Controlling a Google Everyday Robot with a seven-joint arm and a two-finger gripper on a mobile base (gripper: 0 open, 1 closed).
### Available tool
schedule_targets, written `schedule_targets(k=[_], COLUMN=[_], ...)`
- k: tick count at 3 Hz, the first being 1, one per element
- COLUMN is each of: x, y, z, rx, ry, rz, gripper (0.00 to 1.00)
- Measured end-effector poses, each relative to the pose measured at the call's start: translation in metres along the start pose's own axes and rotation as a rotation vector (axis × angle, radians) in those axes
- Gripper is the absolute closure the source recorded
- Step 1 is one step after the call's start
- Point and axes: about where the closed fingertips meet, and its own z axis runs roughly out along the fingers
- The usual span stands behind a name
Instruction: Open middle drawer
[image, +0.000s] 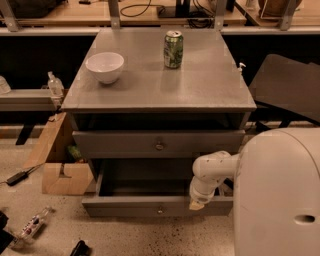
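Note:
The middle drawer (125, 206) is a grey metal drawer with a small round knob (160, 210). It stands pulled out from the cabinet, and its shallow dark tray shows behind the front. My gripper (197, 203) hangs at the end of the white arm. It is down at the top edge of this drawer's front, right of the knob, and my arm hides most of it. The drawer above (115, 145) has its own knob (159, 146) and sits almost flush with the cabinet.
On the cabinet top (210, 90) stand a white bowl (105, 66) and a green can (173, 49). A cardboard box (62, 167) and loose bottles (31, 226) lie on the floor at left. A dark chair (287, 85) is at right. My white body (280, 195) fills the lower right.

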Motion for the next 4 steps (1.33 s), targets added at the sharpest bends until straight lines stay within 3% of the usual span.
schedule_targets(k=[3, 4], x=[0.004, 0.004], y=[0.037, 0.037], z=[-0.007, -0.007], rx=[-0.014, -0.014], ry=[0.011, 0.011], rz=[0.029, 0.029], gripper=[1.0, 1.0])
